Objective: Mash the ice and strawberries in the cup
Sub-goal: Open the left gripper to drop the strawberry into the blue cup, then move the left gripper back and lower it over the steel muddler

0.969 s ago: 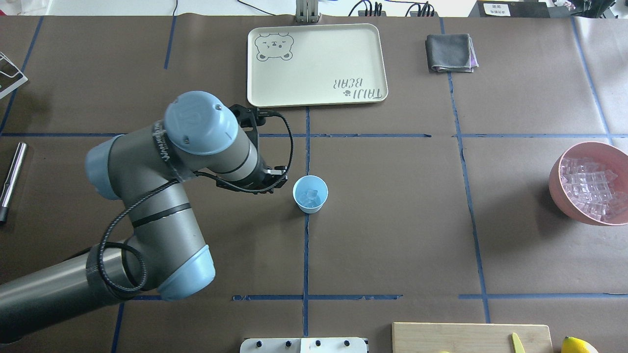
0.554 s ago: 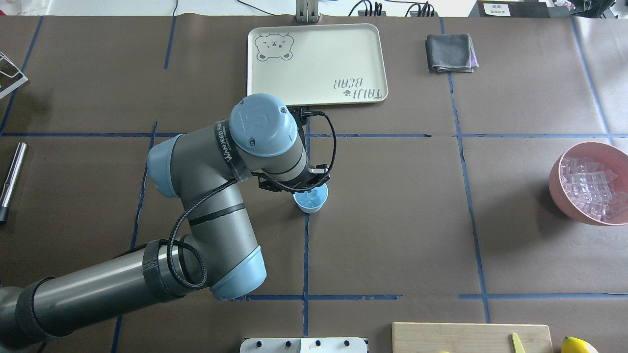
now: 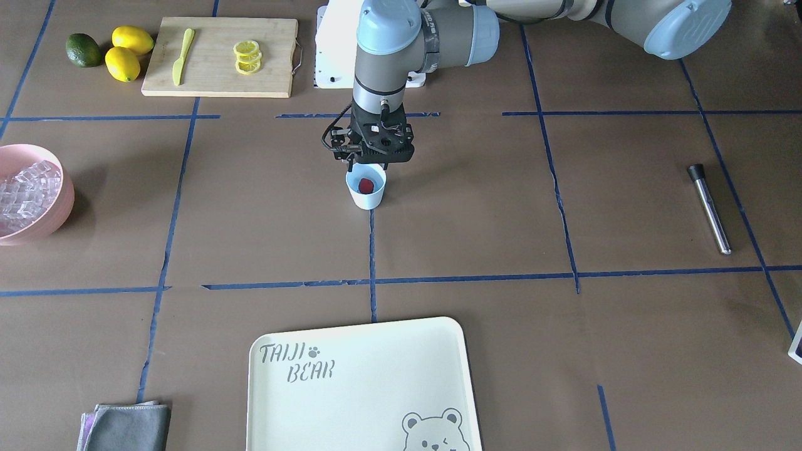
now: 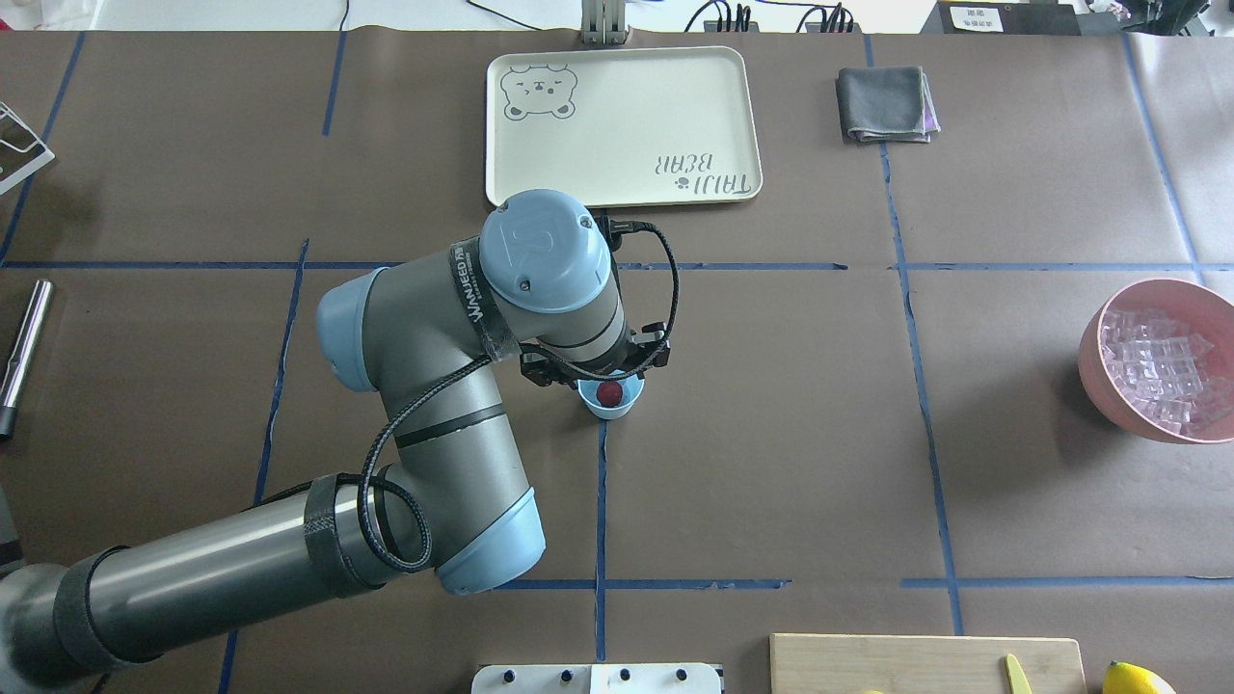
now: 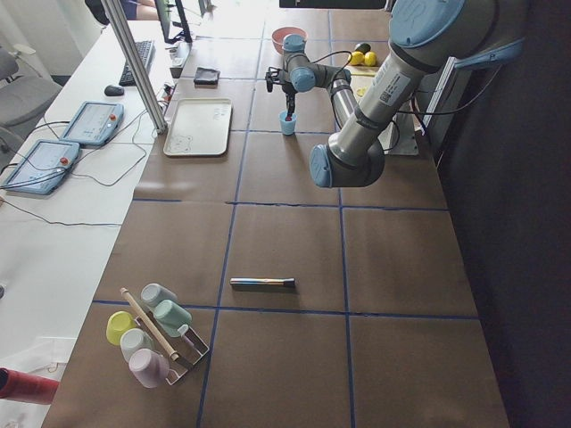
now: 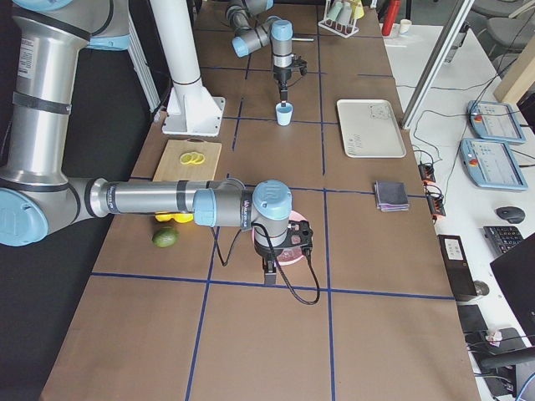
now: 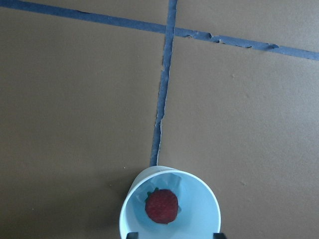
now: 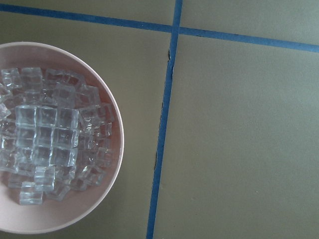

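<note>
First, in the front-facing view, we see the left hand (image 3: 368,165) pointing down right over the cup (image 3: 366,197), its fingertips just above the rim. One dark-red strawberry (image 3: 366,185) lies inside the cup, directly below the hand. A metal rod (image 3: 708,208) lies on the tabletop (image 3: 501,207), well off to the hand's side.

From overhead, the left arm (image 4: 434,386) covers most of that hand. The cup (image 4: 607,409) peeks out beneath it with the strawberry (image 4: 608,392) inside. The pink bowl (image 4: 1091,366) of ice (image 4: 1162,371) sits far from this hand, near the picture's edge.

In the exterior left view we find the cup (image 5: 287,125) small and far off under the left hand, too small for us to judge fine detail.

In the exterior right view the right hand (image 6: 268,269) hangs over the pink bowl and hides most of it. We cannot tell how far its fingers are spread.

Through the left wrist camera we look down into the cup (image 7: 199,199), where the strawberry (image 7: 161,206) rests near the middle. Two dark fingertips (image 7: 131,235) show at the lower edge, one on each side of the rim, so this hand is spread wide and grips nothing.

Through the right wrist camera we see the pink bowl (image 8: 118,149) below that hand and off to one side, heaped with ice (image 8: 45,144).
</note>
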Available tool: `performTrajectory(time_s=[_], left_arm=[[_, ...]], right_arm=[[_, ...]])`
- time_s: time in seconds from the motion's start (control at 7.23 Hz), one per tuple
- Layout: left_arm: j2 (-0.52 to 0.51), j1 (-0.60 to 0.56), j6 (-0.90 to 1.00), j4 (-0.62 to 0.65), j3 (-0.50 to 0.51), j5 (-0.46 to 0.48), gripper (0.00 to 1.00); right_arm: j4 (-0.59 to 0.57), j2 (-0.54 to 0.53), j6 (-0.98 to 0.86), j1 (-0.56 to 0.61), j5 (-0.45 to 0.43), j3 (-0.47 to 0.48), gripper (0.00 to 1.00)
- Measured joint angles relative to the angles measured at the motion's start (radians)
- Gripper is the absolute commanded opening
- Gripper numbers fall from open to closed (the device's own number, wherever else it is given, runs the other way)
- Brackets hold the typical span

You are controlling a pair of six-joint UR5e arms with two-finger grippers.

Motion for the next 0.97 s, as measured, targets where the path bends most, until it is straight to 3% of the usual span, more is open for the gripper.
performTrajectory(time_s=[0.28, 0.55, 0.97], left_arm=[[0.019, -0.005, 0.033, 0.037, -0.014, -0.003, 1.0], [0.077, -0.05, 0.203, 0.162, -0.084, -0.007, 1.0], [0.319, -0.27, 0.587, 0.195, -0.226, -0.139, 1.0]], right_arm=[[0.0, 0.0, 0.0, 0.0, 0.0, -0.001, 1.0], [0.0, 0.001, -0.001, 0.0, 0.0, -0.003, 0.99], [0.0, 0.001, -0.002, 0.0, 0.0, -0.005, 0.99]])
